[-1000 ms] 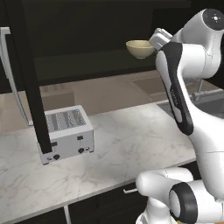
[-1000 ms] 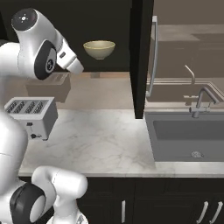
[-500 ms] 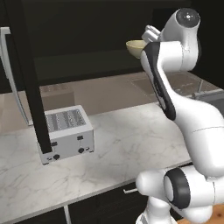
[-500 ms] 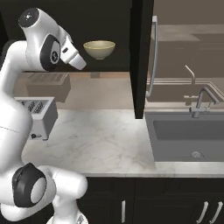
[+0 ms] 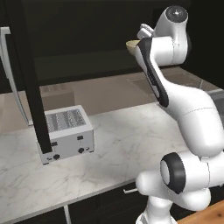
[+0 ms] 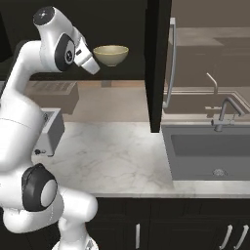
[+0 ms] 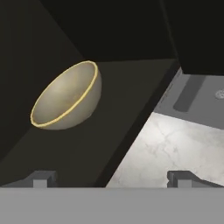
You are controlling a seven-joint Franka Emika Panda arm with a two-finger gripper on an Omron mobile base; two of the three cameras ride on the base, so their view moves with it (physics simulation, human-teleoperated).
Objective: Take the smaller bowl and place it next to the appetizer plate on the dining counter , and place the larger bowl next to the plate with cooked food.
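A beige bowl (image 6: 111,54) with a yellow rim stands on a shelf inside the dark upper cabinet. In the left base view its rim (image 5: 131,44) peeks out from behind the raised arm. In the hand view the bowl (image 7: 65,97) lies tilted at the upper left, a short way ahead of the left fingertip. My gripper (image 6: 91,65) hangs just left of the bowl and slightly below its rim, apart from it. The gripper (image 7: 112,178) is open, its fingertips spread wide with nothing between them.
A silver toaster (image 5: 65,132) sits on the marble counter (image 6: 117,156) below. A sink (image 6: 210,154) with a faucet (image 6: 222,110) lies to the right. The open cabinet door (image 6: 172,58) and a dark vertical edge (image 6: 153,63) stand right of the bowl.
The arm has stretched upward and the hand has risen and moved closer to the bowl. The bowl and the base views have stayed put.
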